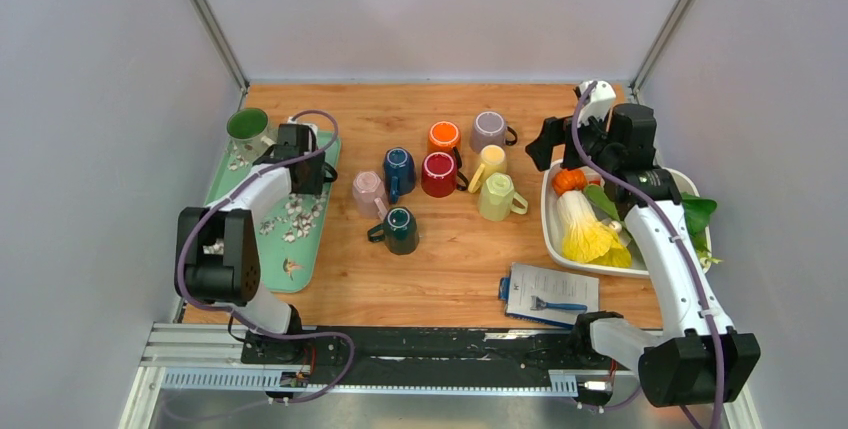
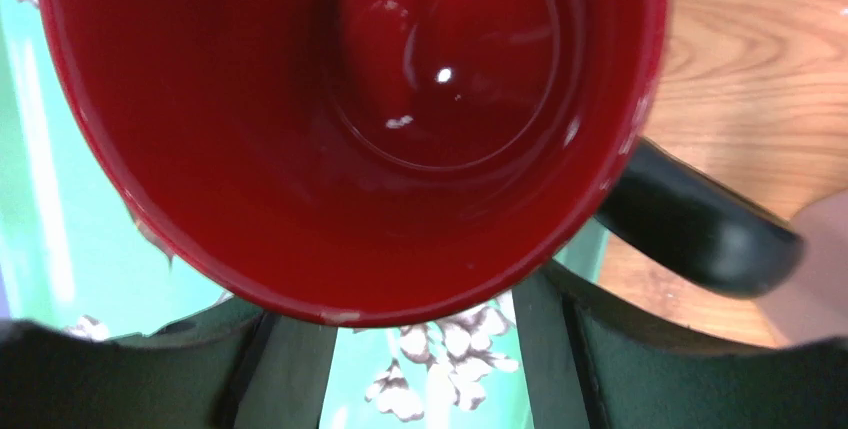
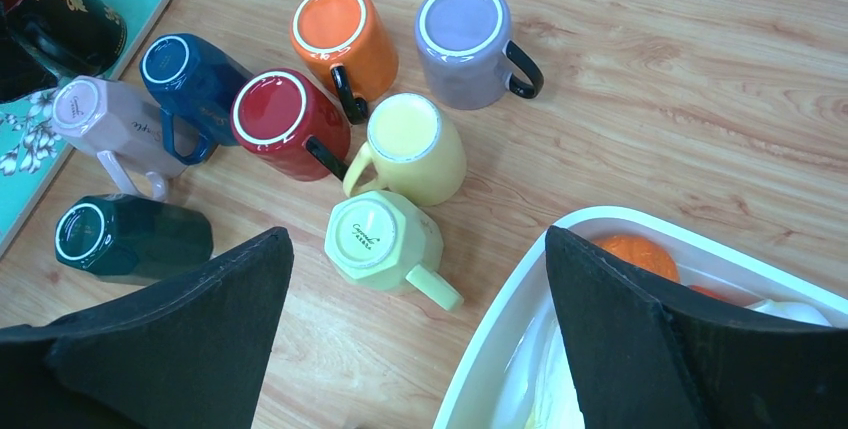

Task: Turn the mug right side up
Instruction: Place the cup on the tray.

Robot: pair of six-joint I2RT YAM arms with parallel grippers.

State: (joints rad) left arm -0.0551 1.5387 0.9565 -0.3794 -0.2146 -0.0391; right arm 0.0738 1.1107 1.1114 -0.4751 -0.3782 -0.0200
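A black mug with a red inside [image 2: 350,129] stands opening up on the teal flowered tray [image 2: 60,249], its black handle [image 2: 700,229] towards the wood. It also shows in the right wrist view [image 3: 70,19]. My left gripper [image 2: 425,349] is above it, looking into it. Its fingers [image 2: 300,369] stand wide apart beside the mug's near wall, with bare tray between them and their tips hidden behind the rim. In the top view the left gripper [image 1: 300,154] covers the mug. My right gripper [image 1: 545,139] is open and empty [image 3: 418,249] above the table's back right.
Several mugs stand upside down mid-table, among them pink [image 1: 368,191], dark green [image 1: 400,230], red [image 1: 438,174] and light green [image 1: 497,196]. A green cup [image 1: 246,124] stands at the tray's back. A white tub of vegetables [image 1: 555,239] and a paper sheet [image 1: 550,294] lie on the right.
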